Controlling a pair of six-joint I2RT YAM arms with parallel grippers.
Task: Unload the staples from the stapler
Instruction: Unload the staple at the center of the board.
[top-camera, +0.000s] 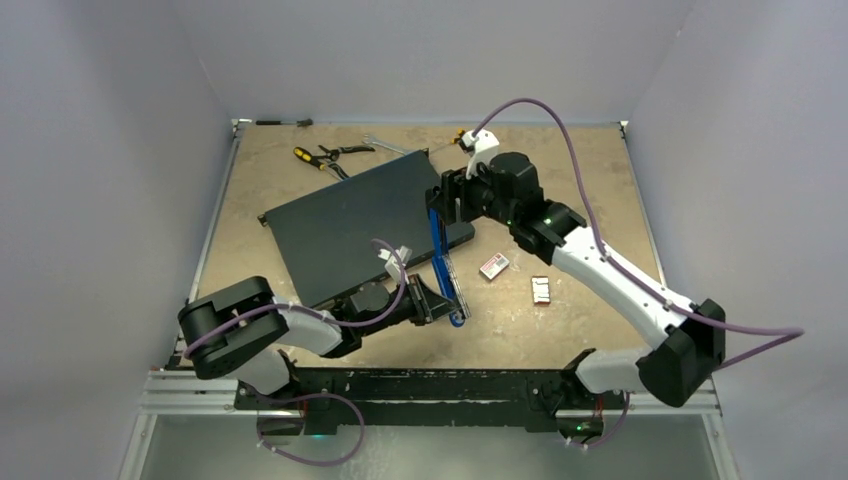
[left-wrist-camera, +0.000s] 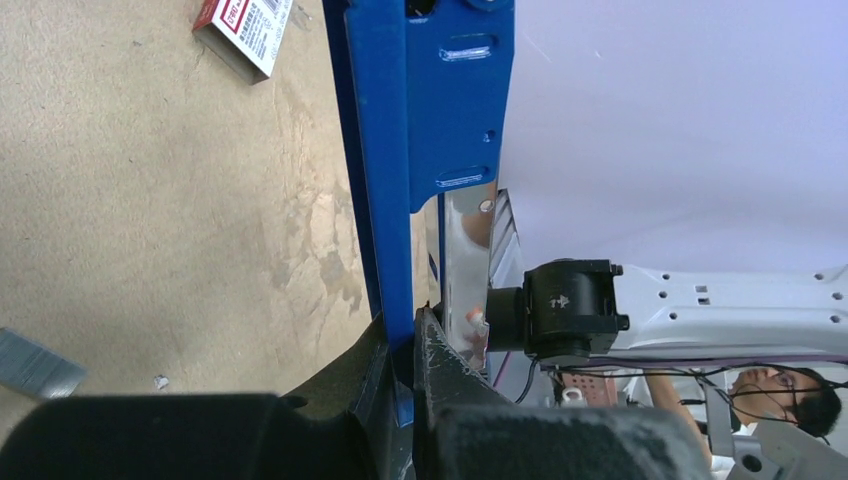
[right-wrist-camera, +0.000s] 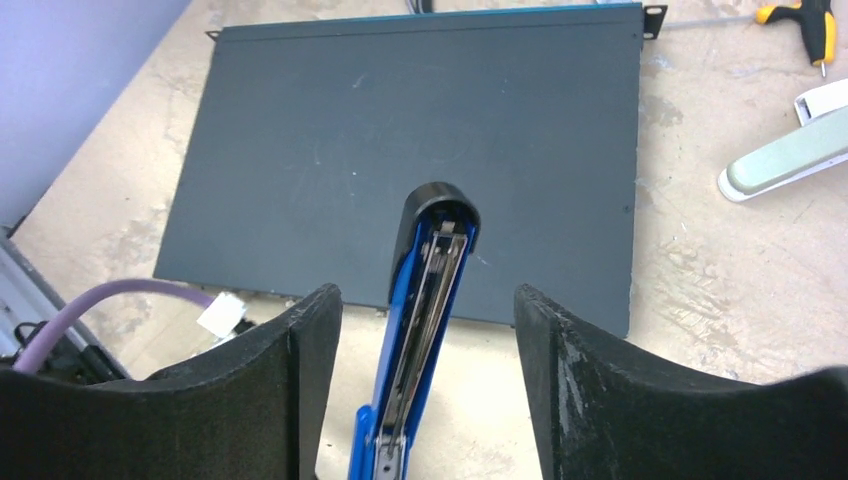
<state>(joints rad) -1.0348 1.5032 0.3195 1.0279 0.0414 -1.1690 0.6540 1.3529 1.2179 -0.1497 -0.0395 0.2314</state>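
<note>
Blue stapler (top-camera: 445, 262) — held at one end only
Left gripper (left-wrist-camera: 405, 340) clamped tight on the stapler's near end, toward the worktop's (top-camera: 560, 335) near edge. Right gripper (right-wrist-camera: 428, 300) spread wide astride the black tip, clear of it. Grey staples (top-camera: 541, 290) lie on the worktop right of the stapler — near a box (top-camera: 494, 265).

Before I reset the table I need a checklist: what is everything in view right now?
stapler: one, blue, opened, beside the panel's right edge
panel: one, black, table centre-left
box: one, red-and-white, right of stapler
grey strip: one, likely staples, right of box
pliers: one, yellow-black handles, far edge
silvery tool: one, far edge, beside pliers
screwdriver: one, yellow-black handle, far edge
pale tool: one, green-white, right of panel
left gripper: black, shut on stapler
right gripper: black, open astride stapler's tip
</note>
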